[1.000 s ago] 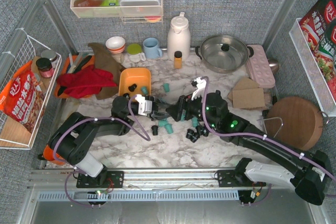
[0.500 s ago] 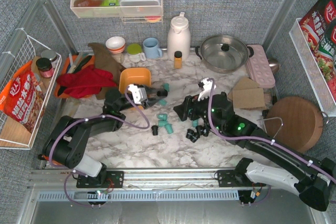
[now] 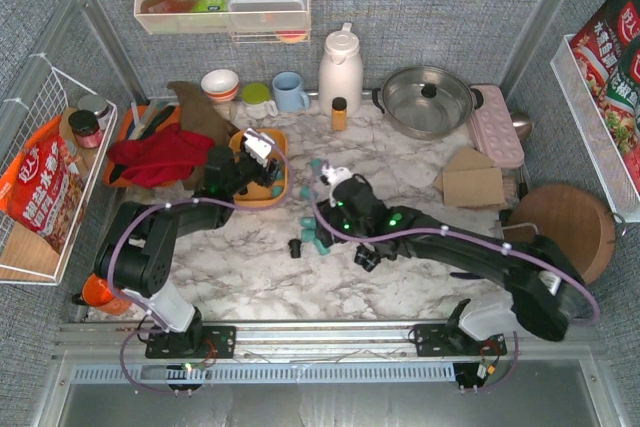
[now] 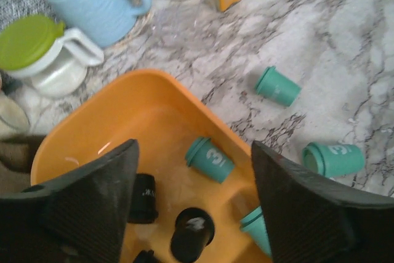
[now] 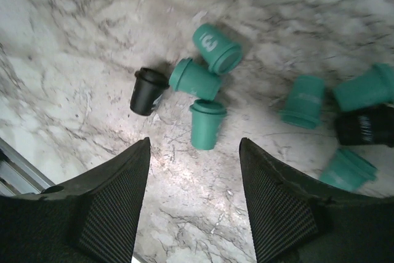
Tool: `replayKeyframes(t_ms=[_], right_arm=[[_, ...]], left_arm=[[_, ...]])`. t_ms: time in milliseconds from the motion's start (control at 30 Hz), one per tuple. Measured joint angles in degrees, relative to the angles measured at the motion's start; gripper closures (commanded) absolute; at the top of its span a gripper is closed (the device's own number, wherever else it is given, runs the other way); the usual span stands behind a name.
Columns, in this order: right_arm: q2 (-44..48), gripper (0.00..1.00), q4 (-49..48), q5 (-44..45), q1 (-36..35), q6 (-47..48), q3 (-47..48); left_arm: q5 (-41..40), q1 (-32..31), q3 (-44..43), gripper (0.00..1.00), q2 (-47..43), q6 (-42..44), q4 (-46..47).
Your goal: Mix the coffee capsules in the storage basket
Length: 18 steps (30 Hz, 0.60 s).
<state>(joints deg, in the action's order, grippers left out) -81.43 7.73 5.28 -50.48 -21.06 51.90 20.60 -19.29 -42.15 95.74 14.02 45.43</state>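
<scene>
The orange storage basket (image 3: 262, 203) lies left of centre, and my left gripper (image 3: 262, 159) hangs open over it. In the left wrist view the basket (image 4: 141, 109) holds a teal capsule (image 4: 210, 159), two black capsules (image 4: 192, 232) (image 4: 143, 197) and another teal one (image 4: 258, 229) between and below my open left gripper (image 4: 194, 207). Two teal capsules (image 4: 278, 86) (image 4: 333, 159) lie on the marble just outside. My right gripper (image 3: 320, 217) (image 5: 194, 201) is open and empty above the table, just short of a teal capsule (image 5: 206, 124). A black capsule (image 5: 148, 91) and several teal ones (image 5: 196, 79) lie beyond.
More capsules (image 5: 304, 101) and a black one (image 5: 366, 125) lie to the right of my right gripper. A blue mug (image 3: 290, 92), a green-lidded pitcher (image 4: 37, 53), a white jug (image 3: 340, 69), a steel pot (image 3: 427, 100) and a red cloth (image 3: 160, 157) ring the back and left.
My left gripper carried a black capsule over the basket and opened. My right arm came down towards the capsule cluster at mid-table, its jaws a little narrower.
</scene>
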Motion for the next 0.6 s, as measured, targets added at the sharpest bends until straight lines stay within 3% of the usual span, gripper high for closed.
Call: replayKeyframes(t_ms=[433,600], right_arm=[[-14.6,0.46,0.6,8.3,-4.7,2.8,2.8],[-17.0,0.63,0.1,10.4,-4.7,3.4,2.9]], left_arm=[[-2.4,0.5,1.2,0.01,-6.8,-5.0,-0.3],[-1.3,0.5,1.9,0.01,-9.3,-5.7,1.4]])
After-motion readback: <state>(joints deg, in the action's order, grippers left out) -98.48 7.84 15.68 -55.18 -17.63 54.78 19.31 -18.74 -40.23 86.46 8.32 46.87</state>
